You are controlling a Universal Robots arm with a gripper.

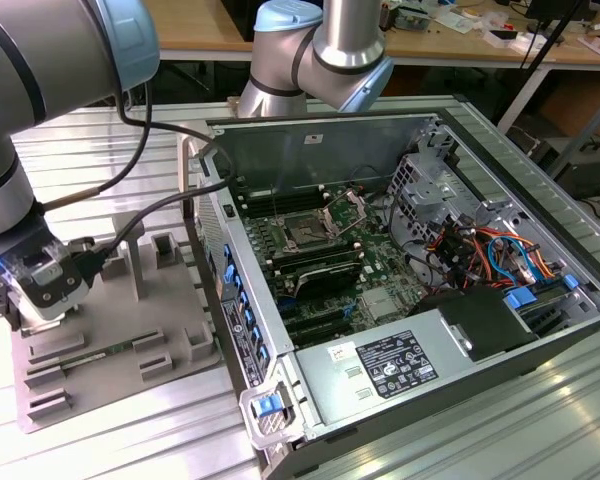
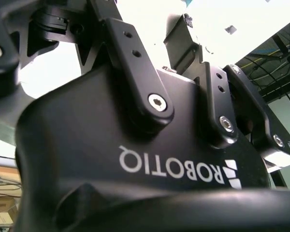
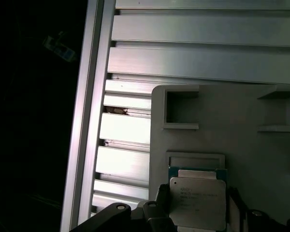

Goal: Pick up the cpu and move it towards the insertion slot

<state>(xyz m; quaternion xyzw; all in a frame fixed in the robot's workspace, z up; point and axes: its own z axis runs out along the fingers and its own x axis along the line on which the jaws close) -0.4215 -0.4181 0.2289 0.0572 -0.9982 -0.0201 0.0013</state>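
Observation:
The cpu [image 3: 198, 202], a flat square chip with a dull silver top and a thin greenish rim, lies low over the grey plastic tray [image 3: 241, 121] in the first wrist view. My gripper [image 3: 197, 205] straddles it, with a dark finger [image 3: 161, 195] pressed against each side edge, shut on the chip. In the exterior view my gripper [image 1: 40, 298] hangs low over the tray [image 1: 120, 345] at that view's left, and hides the chip. The insertion slot [image 1: 306, 232], a dark square in a shiny frame with its bracket swung open, sits in the open computer case near that view's middle.
Raised blocks and posts [image 1: 137, 262] stand on the tray around my gripper. The case's metal side wall [image 1: 235, 300] rises between the tray and the motherboard. Long black memory slots [image 1: 320, 272], a power supply [image 1: 380, 365] and coloured cables [image 1: 480, 250] fill the case. Slatted aluminium table [image 3: 130, 130] lies beneath.

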